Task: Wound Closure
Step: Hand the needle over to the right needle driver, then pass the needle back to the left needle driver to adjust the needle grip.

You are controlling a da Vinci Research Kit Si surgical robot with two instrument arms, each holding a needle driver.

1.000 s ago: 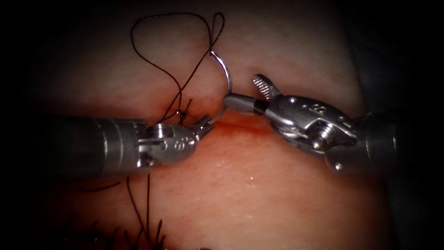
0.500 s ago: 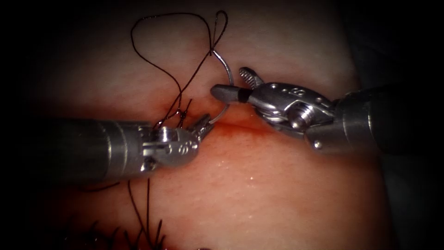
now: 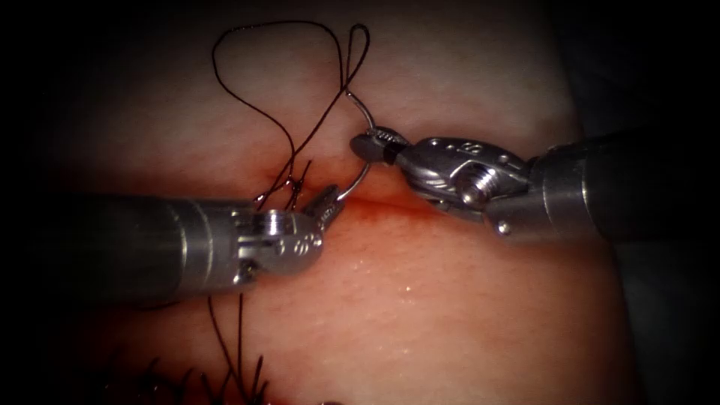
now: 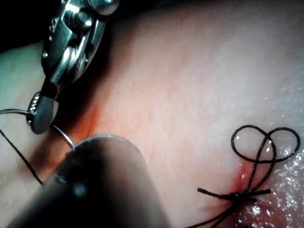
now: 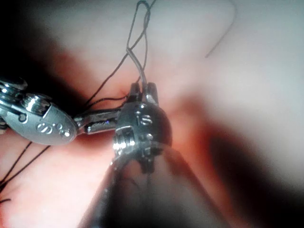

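The left tool [image 3: 328,204] comes in from the left and lies along the cut [image 3: 390,201]. Its jaws are pressed together on the needle [image 3: 365,161], near one end of the curve. The needle is thin and bent like a hook. It rises from those jaws, curves up and to the far side, and ends where the thread [image 3: 255,105] joins it. The needle is up in the air above the tissue [image 3: 450,300], not in it.

The right tool [image 3: 371,142] comes in from the right. A second ago its jaws were spread wide beside the needle. Now they have moved left and closed on the needle, about halfway along its curve. So both tools pinch the needle at once.

The thread makes big dark loops on the far left side of the tissue. It runs down to a knot [image 3: 296,180] by the cut. Red fluid [image 3: 375,214] lies along the cut. More dark thread ends [image 3: 240,371] stick up at the near edge.
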